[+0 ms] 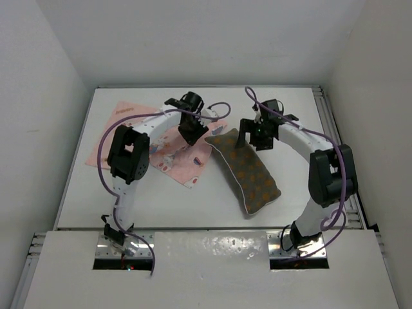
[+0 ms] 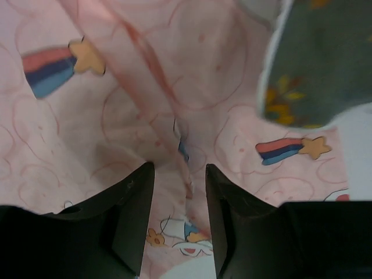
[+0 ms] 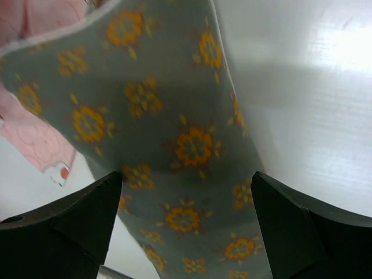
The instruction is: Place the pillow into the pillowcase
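Judged early in the task, with no insertion made so far. Found the pillow (image 1: 248, 172) lying wholly outside the pillowcase (image 1: 183, 164), set diagonally on the tabletop (image 1: 129, 199), with its far corner over the edge of the pink cloth and its near end toward the right arm's base. Found the pillowcase rumpled at far left-centre under the left arm, with no opening visibly held apart. Noted left end effector (image 2: 179, 174) low over the pink cloth, fingers partly spread and straddling a raised fold, not evidently clamped on it. Noted right end effector (image 3: 186, 186) spread wide over the pillow's far end, gripping nothing. Left to do, by estimate: find and open the mouth, take hold of the pillow, slide it in, draw cloth over the last corner. Recorded pillow as plump, rectangular, grey-brown with orange flower-like dots and pale piping, slightly bowed along its length. Recorded pillowcase as thin, pink, printed with shooting stars and small cartoon figures, creased; probably limp and prone to bunching.
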Robot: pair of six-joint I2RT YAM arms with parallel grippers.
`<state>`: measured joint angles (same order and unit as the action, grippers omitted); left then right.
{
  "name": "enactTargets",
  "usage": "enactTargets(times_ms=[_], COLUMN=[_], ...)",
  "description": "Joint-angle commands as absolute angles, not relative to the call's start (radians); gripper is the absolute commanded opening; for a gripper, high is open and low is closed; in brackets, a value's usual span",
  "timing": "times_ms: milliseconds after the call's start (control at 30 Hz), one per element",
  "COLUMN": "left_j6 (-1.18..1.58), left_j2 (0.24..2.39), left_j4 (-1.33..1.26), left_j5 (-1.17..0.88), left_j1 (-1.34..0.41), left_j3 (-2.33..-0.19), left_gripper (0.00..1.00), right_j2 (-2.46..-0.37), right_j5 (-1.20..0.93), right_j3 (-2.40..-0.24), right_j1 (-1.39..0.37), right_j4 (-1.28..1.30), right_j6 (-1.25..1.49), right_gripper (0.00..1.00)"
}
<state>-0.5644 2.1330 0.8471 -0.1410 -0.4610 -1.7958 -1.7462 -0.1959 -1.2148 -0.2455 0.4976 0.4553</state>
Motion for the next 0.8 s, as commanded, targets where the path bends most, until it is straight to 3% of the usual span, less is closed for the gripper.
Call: enactTargets(times_ms=[0,200,300,567,600,633,667,733,767], left_j6=[-0.54,-0.525,-0.515,-0.528,-0.526,-0.522,-0.52,-0.517,-0.515], left_j2=[2.089,2.075,2.08,2.066,2.066,2.069,2.069,2.066,2.063], left_j4=[0.861,0.859,0.859,0.858,0.853,0.847,0.848,0.864,0.883], left_j5=[-0.057,-0.037,-0.015,-0.005,0.03,0.037,0.041,0.031,0.02], left_j1=[-0.437,-0.443,-0.442,-0.43,-0.43,-0.43,-0.428,-0.425,-0.423], left_j3=[-1.813,-1.741,-1.701,-1.66,-1.66,-1.663,-1.68,-1.709,-1.724], left_gripper=[0.39,0.39,0.39,0.38,0.36,0.21,0.13,0.0,0.0], right_j2=[-1.657,-1.635,-1.632,-1.689,-1.697,-1.716,-1.729,-1.75,-1.772], right_j5=[-0.232,-0.242,-0.232,-0.166,-0.157,-0.15,-0.144,-0.135,-0.133], right_j3=[-1.16,-1.095,-1.088,-1.14,-1.141,-1.147,-1.149,-1.157,-1.167], right_j1=[-0.253,-0.262,-0.27,-0.29,-0.291,-0.294,-0.295,-0.302,-0.308], right_j4=[0.44,0.41,0.405,0.442,0.439,0.434,0.433,0.434,0.44], right_j6=[0.434,0.43,0.42,0.379,0.38,0.382,0.383,0.383,0.377], right_gripper=[0.91,0.91,0.99,0.99,0.99,0.99,0.99,0.99,0.96])
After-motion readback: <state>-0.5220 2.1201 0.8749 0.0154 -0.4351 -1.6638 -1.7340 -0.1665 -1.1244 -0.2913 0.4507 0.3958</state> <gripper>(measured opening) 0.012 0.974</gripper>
